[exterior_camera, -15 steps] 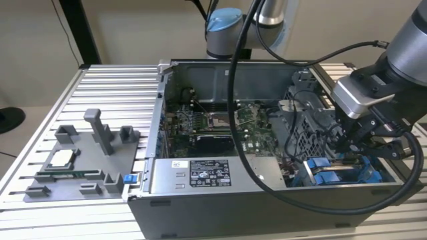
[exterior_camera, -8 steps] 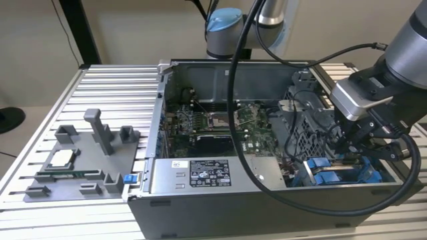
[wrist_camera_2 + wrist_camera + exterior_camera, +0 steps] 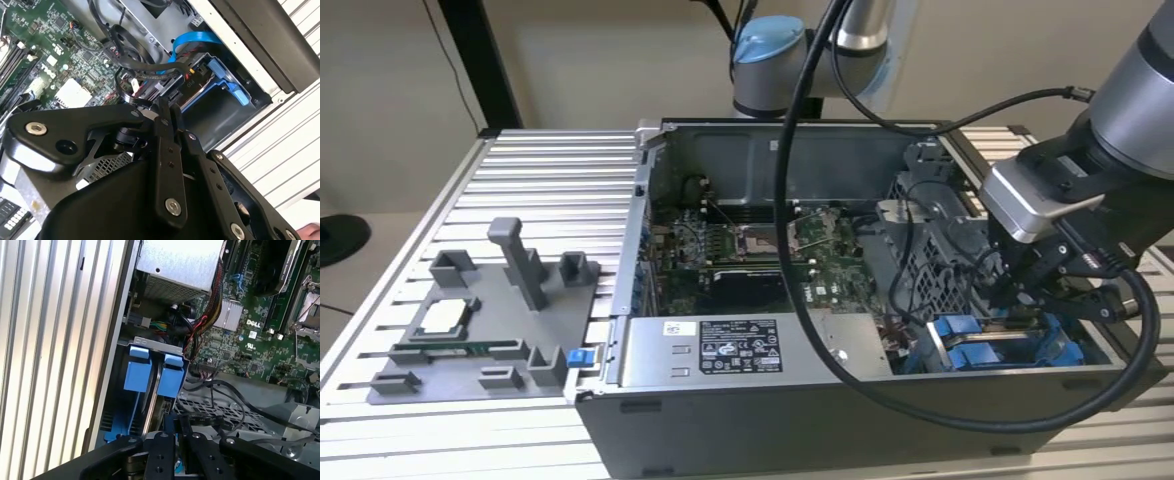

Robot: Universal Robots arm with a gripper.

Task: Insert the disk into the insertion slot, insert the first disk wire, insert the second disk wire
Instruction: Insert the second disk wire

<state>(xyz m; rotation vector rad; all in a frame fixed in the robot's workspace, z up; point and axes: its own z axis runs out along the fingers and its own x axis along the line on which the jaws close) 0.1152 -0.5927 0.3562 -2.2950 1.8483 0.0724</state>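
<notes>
The gripper (image 3: 170, 107) is pressed together on a black wire (image 3: 145, 75). The disk (image 3: 159, 390) is seated in the insertion slot (image 3: 157, 343), just ahead of the fingertips.

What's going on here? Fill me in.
A robot arm is working inside an open PC case on a slatted table. Its tool is down at the insertion slot, on the exterior view's right. A blue carrier already sits in that slot. The tool tip is among loose black wires right beside it.
</notes>
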